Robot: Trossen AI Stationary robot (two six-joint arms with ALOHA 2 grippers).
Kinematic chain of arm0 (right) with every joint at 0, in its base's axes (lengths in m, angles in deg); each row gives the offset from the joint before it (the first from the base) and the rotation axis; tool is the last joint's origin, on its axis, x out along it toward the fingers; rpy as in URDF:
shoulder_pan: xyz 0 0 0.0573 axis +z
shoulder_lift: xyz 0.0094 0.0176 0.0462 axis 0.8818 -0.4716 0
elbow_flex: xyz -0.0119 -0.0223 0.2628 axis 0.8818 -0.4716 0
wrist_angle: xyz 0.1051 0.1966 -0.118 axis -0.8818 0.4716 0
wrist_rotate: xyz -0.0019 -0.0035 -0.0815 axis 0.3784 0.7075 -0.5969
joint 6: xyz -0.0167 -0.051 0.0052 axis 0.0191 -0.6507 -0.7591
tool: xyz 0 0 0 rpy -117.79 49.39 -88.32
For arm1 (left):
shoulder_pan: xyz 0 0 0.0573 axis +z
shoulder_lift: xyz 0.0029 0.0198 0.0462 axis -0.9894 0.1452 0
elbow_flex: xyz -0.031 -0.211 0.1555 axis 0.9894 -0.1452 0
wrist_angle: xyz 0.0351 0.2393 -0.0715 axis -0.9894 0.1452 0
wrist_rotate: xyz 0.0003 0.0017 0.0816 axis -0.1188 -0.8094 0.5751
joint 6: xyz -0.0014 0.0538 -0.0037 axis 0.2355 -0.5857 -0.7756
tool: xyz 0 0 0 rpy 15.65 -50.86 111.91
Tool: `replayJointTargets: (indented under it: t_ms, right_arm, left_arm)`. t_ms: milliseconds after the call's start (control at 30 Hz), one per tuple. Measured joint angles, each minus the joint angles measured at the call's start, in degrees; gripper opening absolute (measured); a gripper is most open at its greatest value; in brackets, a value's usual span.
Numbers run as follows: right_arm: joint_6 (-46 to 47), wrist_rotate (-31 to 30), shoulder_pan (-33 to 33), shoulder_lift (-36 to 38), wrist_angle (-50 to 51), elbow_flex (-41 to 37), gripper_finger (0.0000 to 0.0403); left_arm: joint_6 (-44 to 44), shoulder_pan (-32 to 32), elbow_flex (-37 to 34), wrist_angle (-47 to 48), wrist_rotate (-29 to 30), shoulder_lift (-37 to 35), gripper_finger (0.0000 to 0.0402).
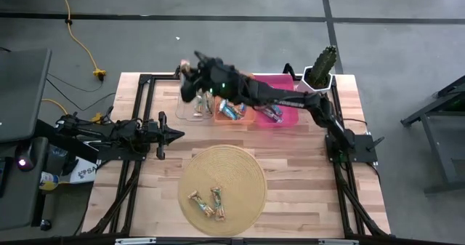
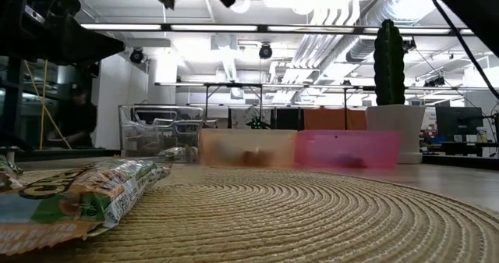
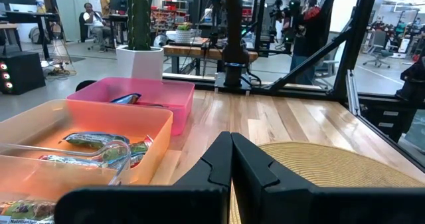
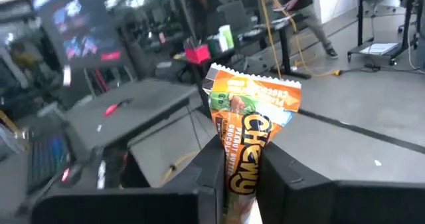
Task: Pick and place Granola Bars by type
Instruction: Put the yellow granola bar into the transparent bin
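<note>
The right gripper (image 1: 187,69) is reaching across the three bins to the far-left corner of the table, held high, its two dark fingers (image 4: 282,174) pinching an orange-and-green foil-wrapped Chewy granola bar (image 4: 249,134) by its lower half, so that the bar is standing upright between them with its crimped top end free. Just below and beside this gripper the clear plastic bin (image 1: 195,107) is sitting with several bars in it; next along the arm's reach are the orange translucent bin (image 1: 234,113), holding blue-green wrapped bars (image 3: 93,141), and the bright pink translucent bin (image 1: 280,114), holding a dark bar (image 3: 126,98). Well apart from the gripper, toward the near edge of the table, the round woven straw mat (image 1: 222,188) is still carrying two tan-gold wrapped bars (image 1: 211,201) waiting to be sorted. The left gripper (image 1: 176,134) is waiting at the left of the mat, fingers pressed together and empty. Judged step in hand: delivering the held bar to the bin of its own type, probably the clear one. To do it well, the gripper should be centring over that bin's opening, lowering until the bar is inside the walls, then spreading the fingers; releasing from this height risks a bounce off the rim or off the table edge close by.
</note>
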State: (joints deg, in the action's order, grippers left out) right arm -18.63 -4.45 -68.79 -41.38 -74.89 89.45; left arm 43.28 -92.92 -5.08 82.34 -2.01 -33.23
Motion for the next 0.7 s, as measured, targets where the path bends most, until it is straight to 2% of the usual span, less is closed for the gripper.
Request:
replayJointTargets:
  t_ms: [267, 700]
  right_arm:
    - [1.4, 4.9, -6.7, -4.8, -5.3, 0.0, 0.0048]
    - [15.4, 12.4, -10.9, -15.3, -4.3, 0.0, 0.005]
  left_arm:
    - [0.0, 0.0, 0.0, 0.0, -0.2, 0.0, 0.0001]
    - [0.0, 0.0, 0.0, 0.0, -0.5, 0.0, 0.0001]
